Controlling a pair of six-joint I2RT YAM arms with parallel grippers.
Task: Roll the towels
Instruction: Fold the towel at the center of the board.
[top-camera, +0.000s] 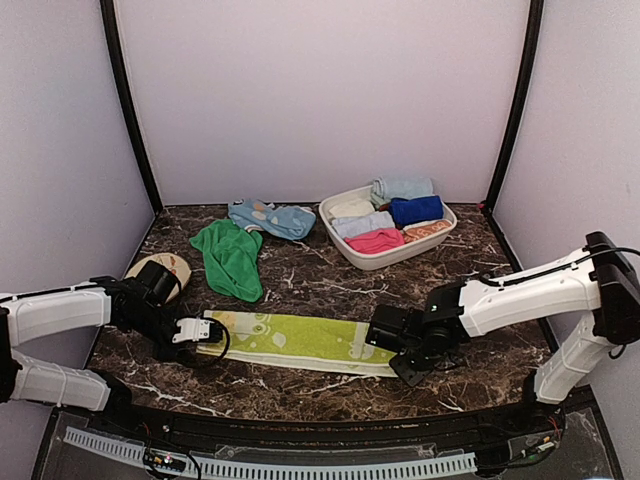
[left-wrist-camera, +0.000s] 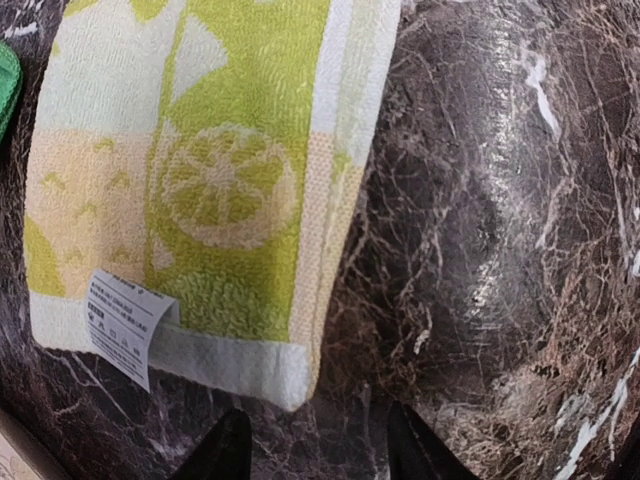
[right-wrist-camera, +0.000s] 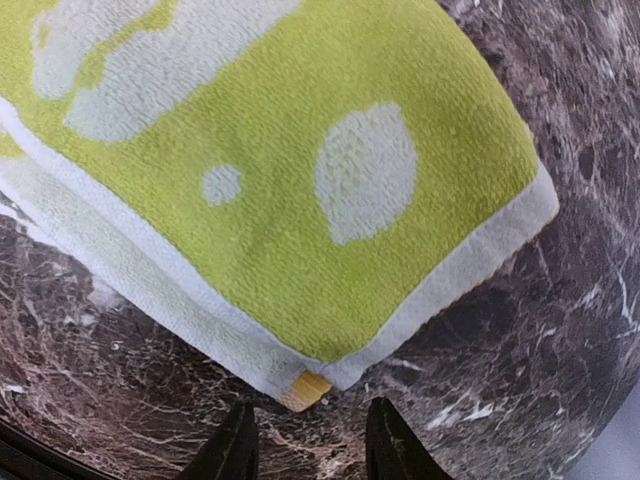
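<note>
A lime-yellow towel with white marks (top-camera: 290, 338) lies flat as a long strip across the front of the marble table. My left gripper (top-camera: 208, 336) is open at its left end; in the left wrist view the towel's near corner (left-wrist-camera: 290, 375) with a white label lies just ahead of the spread fingertips (left-wrist-camera: 225, 450). My right gripper (top-camera: 388, 338) is open at the right end; the towel's corner (right-wrist-camera: 320, 385) with a yellow tab lies just ahead of the gap between its fingertips (right-wrist-camera: 238, 450). A plain green towel (top-camera: 230, 258) lies crumpled at the back left.
A white basin (top-camera: 436, 240) at the back holds several rolled towels. A light blue cloth (top-camera: 272, 218) lies left of it. A tan leaf-print disc (top-camera: 157, 272) sits by the left arm. Purple walls close in three sides.
</note>
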